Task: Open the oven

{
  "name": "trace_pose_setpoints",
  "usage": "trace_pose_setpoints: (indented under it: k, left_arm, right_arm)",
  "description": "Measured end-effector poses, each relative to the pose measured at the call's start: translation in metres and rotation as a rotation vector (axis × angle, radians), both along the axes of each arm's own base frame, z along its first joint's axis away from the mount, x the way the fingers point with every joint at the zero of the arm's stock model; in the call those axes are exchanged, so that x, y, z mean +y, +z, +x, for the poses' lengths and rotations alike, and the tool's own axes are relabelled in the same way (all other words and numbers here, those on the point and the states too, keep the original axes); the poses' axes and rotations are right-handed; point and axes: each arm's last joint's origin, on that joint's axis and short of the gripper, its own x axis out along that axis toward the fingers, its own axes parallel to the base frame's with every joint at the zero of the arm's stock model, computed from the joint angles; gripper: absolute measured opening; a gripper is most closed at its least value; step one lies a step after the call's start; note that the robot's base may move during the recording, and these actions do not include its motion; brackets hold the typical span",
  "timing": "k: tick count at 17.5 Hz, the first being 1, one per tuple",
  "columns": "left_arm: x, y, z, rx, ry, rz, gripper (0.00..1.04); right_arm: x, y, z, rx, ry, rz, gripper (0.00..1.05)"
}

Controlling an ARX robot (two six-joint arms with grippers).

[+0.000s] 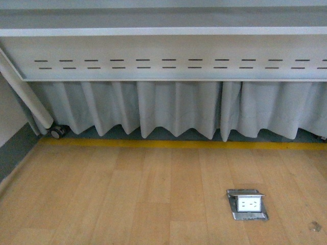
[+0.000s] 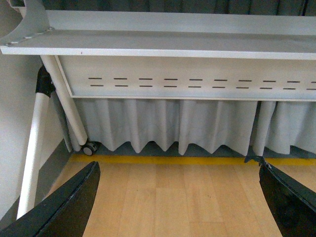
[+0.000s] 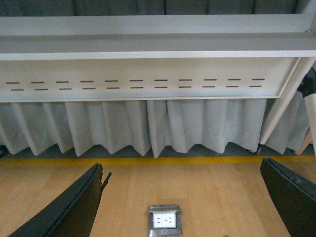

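The oven is out of view in all three views. My left gripper (image 2: 180, 197) is open, its black fingers (image 2: 64, 202) spread wide over bare wooden floor with nothing between them. My right gripper (image 3: 182, 197) is also open, with its black fingers (image 3: 69, 207) apart above the floor. Neither arm shows in the front view.
A white table (image 1: 163, 31) with a slotted front panel (image 1: 168, 64) stands ahead over a grey curtain (image 1: 173, 112). Its leg ends in a caster (image 1: 57, 132) at left. A yellow line (image 1: 179, 144) crosses the wooden floor. A metal floor socket (image 1: 248, 204) (image 3: 164, 220) lies open.
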Motion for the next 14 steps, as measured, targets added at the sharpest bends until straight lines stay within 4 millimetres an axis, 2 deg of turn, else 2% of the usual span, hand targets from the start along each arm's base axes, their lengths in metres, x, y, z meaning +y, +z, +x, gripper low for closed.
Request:
trace_pose_setpoints:
  k: [14]
  left_arm:
    - [0.0,0.0,0.0,0.0,0.0,0.0,0.98]
  right_arm:
    - [0.0,0.0,0.0,0.0,0.0,0.0,0.98]
